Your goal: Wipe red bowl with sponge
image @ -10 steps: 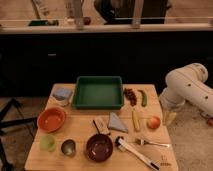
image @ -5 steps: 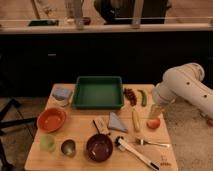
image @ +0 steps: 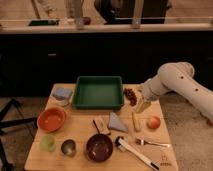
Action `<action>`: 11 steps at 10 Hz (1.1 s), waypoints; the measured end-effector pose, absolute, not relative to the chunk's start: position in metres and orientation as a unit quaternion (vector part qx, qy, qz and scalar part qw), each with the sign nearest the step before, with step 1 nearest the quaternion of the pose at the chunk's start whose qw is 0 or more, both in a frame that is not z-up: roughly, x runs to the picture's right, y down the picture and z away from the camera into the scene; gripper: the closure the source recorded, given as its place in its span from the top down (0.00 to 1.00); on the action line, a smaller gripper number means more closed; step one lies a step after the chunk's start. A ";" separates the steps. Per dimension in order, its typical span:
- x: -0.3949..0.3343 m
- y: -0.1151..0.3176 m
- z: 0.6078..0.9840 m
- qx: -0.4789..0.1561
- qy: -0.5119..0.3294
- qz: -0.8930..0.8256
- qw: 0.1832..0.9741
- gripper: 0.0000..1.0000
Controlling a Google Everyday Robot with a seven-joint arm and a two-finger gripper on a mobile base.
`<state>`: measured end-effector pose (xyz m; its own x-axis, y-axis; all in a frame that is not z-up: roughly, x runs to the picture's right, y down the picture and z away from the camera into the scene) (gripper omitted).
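The red bowl (image: 51, 119) sits at the left edge of the wooden table, orange-red and empty. Behind it, at the table's back left corner, lies the blue-grey sponge (image: 62, 93). My gripper (image: 142, 106) hangs over the right side of the table, just right of the green tray and beside the grapes, far from both bowl and sponge. It is open with nothing in it. The white arm (image: 175, 80) reaches in from the right.
A green tray (image: 98, 92) fills the back middle. Grapes (image: 131, 93), a yellow piece (image: 135, 121) and a peach-coloured fruit (image: 153, 122) lie under the gripper. In front are a dark bowl (image: 99, 147), green cup (image: 48, 142), metal cup (image: 68, 147), grey triangular piece (image: 117, 123), brush (image: 135, 151) and fork (image: 152, 144).
The arm has swung left from the table's right edge, carrying the gripper in over the table towards the tray. Nothing on the table has moved.
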<state>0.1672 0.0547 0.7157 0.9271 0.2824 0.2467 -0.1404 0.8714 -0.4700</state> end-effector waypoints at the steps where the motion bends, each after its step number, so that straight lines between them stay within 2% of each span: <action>1: 0.170 0.055 0.715 -0.228 -0.154 0.112 0.955 0.80; 9: 0.165 0.055 0.718 -0.222 -0.165 0.114 0.954 0.80; 11: 0.133 0.056 0.724 -0.218 -0.184 0.106 0.953 0.80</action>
